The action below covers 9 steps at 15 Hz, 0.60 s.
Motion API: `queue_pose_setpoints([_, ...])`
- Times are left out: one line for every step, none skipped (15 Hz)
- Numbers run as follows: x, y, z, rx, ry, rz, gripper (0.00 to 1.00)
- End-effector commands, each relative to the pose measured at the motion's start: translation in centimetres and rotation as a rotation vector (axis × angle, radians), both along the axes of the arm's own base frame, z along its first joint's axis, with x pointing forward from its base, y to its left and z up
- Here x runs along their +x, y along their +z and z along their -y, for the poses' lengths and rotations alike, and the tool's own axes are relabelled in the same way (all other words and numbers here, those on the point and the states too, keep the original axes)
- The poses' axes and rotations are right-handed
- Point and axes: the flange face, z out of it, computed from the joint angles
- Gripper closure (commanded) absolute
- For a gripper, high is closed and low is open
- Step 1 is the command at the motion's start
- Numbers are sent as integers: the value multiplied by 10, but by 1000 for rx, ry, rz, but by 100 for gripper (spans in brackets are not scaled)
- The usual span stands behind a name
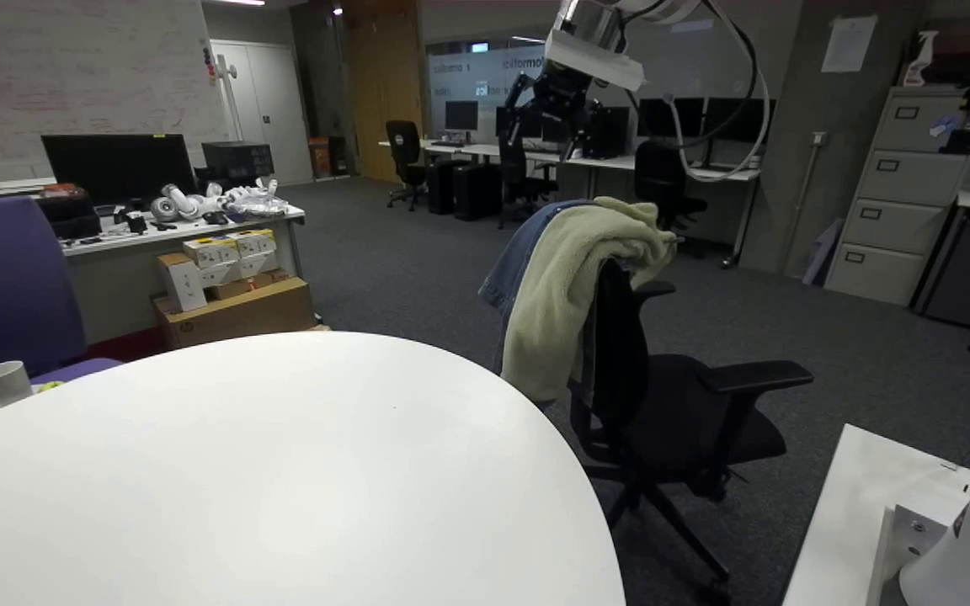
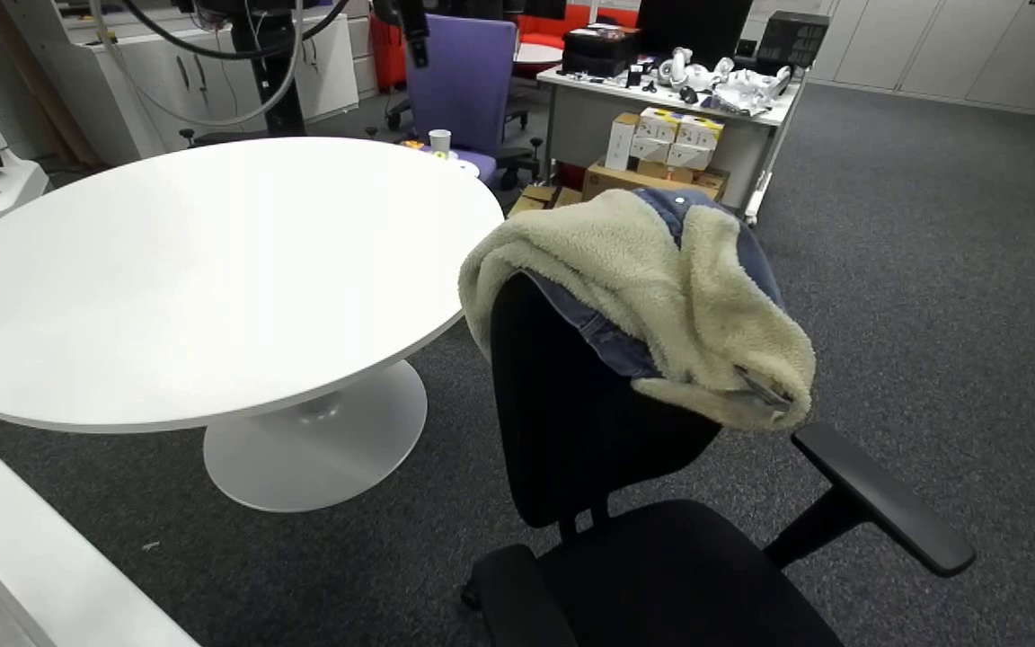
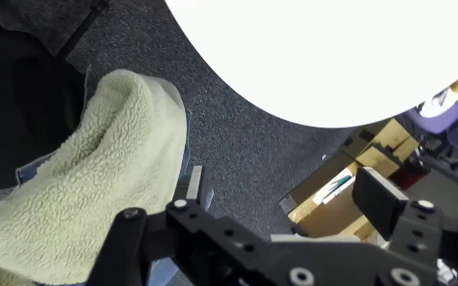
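My gripper (image 1: 542, 141) hangs in the air above a chair in an exterior view. In the wrist view its fingers (image 3: 288, 184) are spread wide apart with nothing between them. The nearest thing is a denim jacket with cream fleece lining (image 1: 565, 295), draped fleece side out over the back of a black office chair (image 2: 589, 422). The jacket also shows in an exterior view (image 2: 652, 270) and at the left of the wrist view (image 3: 125, 159). The gripper appears apart from it. Only a dark piece of the arm or gripper shows at the top edge of an exterior view (image 2: 413, 36).
A round white table (image 1: 300, 454) stands beside the chair. A purple chair (image 2: 464, 81) holds a white cup (image 2: 439, 141). Cardboard boxes (image 1: 237, 311) stand under a cluttered desk (image 2: 562, 83). The robot's base sits on a white stand (image 1: 872, 471).
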Motion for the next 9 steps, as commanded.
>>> queue_pose_setpoints([-33,-49,-74,-135,168,-59,0])
queue_pose_setpoints([-40,-64,-95,-167,228,-70,0])
queue_pose_setpoints([-46,-77,-112,-196,283,-77,0])
queue_pose_setpoints([-52,-89,-126,-226,334,-76,0])
queue_pose_setpoints([-58,-98,-137,-247,380,-53,0])
queue_pose_setpoints([-62,-104,-145,-238,414,-5,0])
queue_pose_setpoints([-68,-107,-152,-196,438,37,0])
queue_pose_setpoints([-73,-109,-158,-126,444,57,0])
queue_pose_setpoints([-76,-112,-166,-58,445,56,0])
